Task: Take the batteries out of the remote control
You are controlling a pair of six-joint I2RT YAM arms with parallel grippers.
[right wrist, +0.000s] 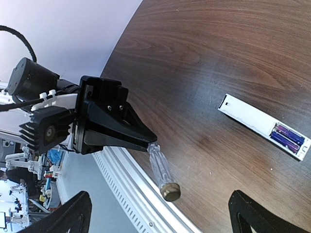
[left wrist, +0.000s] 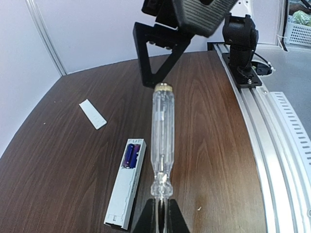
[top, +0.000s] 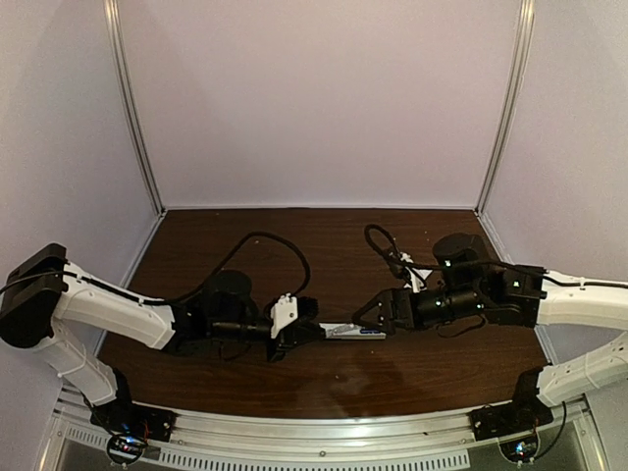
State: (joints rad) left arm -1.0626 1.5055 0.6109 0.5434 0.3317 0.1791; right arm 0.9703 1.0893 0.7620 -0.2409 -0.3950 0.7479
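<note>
Pressed together on the narrow neck of a screwdriver (left wrist: pixel 162 145), the left gripper (right wrist: pixel 146 138) is seen holding the tool up off the table (left wrist: pixel 58 184), with the clear handle pointed away from its own wrist and the brass cap (left wrist: pixel 164 88) at the far end. The blade is hidden between the gripper's fingers. Facing it, the right gripper (right wrist: pixel 163 206) is held with its jaws spread wide. In the right wrist view the brass cap is framed between its two black fingers (right wrist: pixel 73 213). In the left wrist view the cap is seen right at the tip of one of them, though whether contact is made cannot be told. The remote control (left wrist: pixel 127 187) is found lying flat on the dark wood, just beside and below the screwdriver, on the side away from the aluminium rail (left wrist: pixel 272 145), and it is touched by neither gripper. Its recess is turned upward and left uncovered, and two purple batteries (left wrist: pixel 130 156) are seen side by side in it, at the end of the bar that lies nearer the right gripper. A thin flat white strip (left wrist: pixel 92 114) is laid on the table well apart from the remote control, farther from the rail. In the top view the two arms are shown reaching toward each other over the middle of the table, the grippers nearly meeting.
</note>
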